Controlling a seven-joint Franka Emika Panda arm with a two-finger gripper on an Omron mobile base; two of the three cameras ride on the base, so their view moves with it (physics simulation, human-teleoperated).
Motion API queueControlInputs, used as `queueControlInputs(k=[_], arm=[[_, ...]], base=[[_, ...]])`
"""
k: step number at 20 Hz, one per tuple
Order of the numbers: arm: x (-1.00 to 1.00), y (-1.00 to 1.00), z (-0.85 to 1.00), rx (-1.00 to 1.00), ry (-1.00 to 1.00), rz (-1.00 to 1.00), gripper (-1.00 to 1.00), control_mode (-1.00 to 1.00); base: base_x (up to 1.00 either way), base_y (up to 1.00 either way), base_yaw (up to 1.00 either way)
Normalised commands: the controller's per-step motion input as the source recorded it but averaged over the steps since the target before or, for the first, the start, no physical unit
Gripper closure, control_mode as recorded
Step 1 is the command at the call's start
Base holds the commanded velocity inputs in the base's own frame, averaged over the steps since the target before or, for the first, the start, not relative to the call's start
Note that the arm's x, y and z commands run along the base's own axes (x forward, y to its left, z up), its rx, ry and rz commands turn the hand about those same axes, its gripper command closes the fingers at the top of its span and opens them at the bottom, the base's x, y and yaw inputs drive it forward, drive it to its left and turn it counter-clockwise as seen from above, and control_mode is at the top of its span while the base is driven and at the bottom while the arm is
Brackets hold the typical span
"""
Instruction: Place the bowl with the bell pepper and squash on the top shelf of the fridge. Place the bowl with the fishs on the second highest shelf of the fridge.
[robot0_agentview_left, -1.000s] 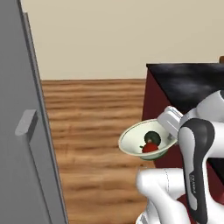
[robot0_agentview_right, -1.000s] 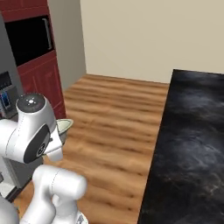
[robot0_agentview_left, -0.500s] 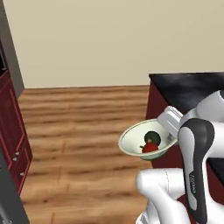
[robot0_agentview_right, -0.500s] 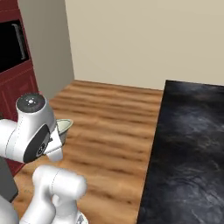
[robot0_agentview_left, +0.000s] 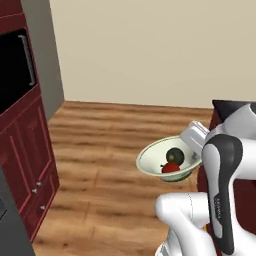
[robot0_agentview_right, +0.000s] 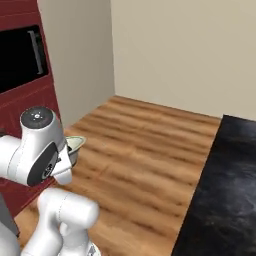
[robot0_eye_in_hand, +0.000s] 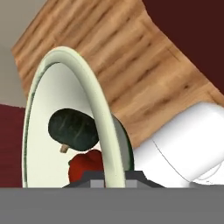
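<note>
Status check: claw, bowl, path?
Claw shut on bowl rim. Pepper and squash inside. Bowl held over wood floor, nothing close ahead.

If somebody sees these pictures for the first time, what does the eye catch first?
First the off-white bowl, held up over the wooden floor beside the white arm, with a dark green squash and a red pepper inside. Next, the dark red cabinets on the left.
</note>
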Motion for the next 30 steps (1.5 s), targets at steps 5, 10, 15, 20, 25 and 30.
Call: queueControlInputs(k=[5,10,15,20,25,30], arm=[[0.0,0.0,0.0,0.0,0.0,0.0,1.0,1.0],[0.0,0.0,0.0,0.0,0.0,0.0,1.0,1.0],[0.0,0.0,0.0,0.0,0.0,0.0,1.0,1.0],[0.0,0.0,0.0,0.0,0.0,0.0,1.0,1.0],[0.0,0.0,0.0,0.0,0.0,0.0,1.0,1.0],[0.0,0.0,0.0,0.0,0.0,0.0,1.0,1.0]], base=[[0.0,0.0,1.0],[0.0,0.0,1.0],[0.0,-0.01,1.0],[0.32,-0.05,0.88],[0.96,0.04,0.02],[0.44,0.4,0.03]])
